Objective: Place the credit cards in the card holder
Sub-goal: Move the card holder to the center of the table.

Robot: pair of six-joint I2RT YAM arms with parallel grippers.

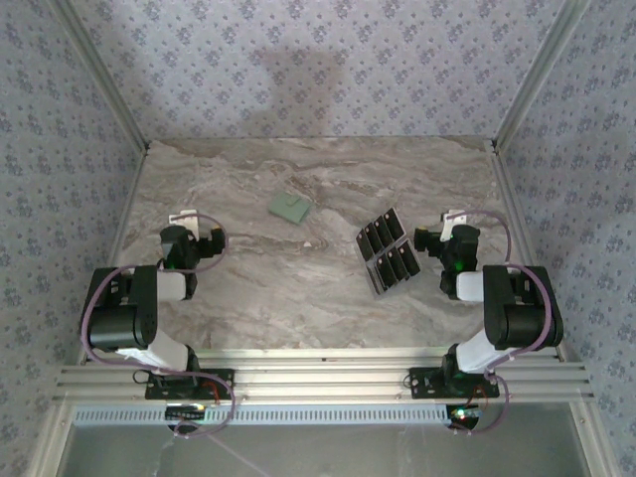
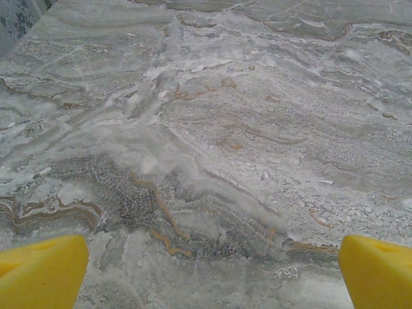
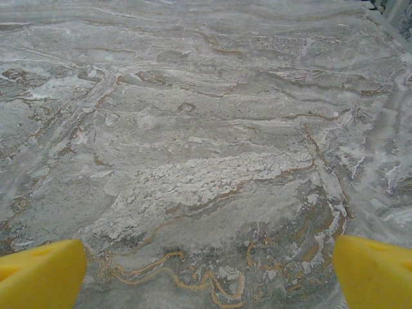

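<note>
Lying on the marble table (image 1: pixel 258 298), the cards (image 1: pixel 388 250) form two rows of black rectangles, set at a slant right of centre. The holder (image 1: pixel 289 207), a sage-green square, rests farther back and to their left, well apart from them, near the table's middle. The right arm (image 1: pixel 502 308) reaches forward just beside the cards' right edge. The right jaws stand spread wide, holding nothing, their yellow fingertips (image 3: pixel 38 273) at the lower corners of the wrist view over bare marble. The left arm (image 1: pixel 139 308) is at the table's left side, well apart from holder and cards. The left jaws are likewise spread wide, yellow fingertips (image 2: pixel 38 270) over bare marble.
</note>
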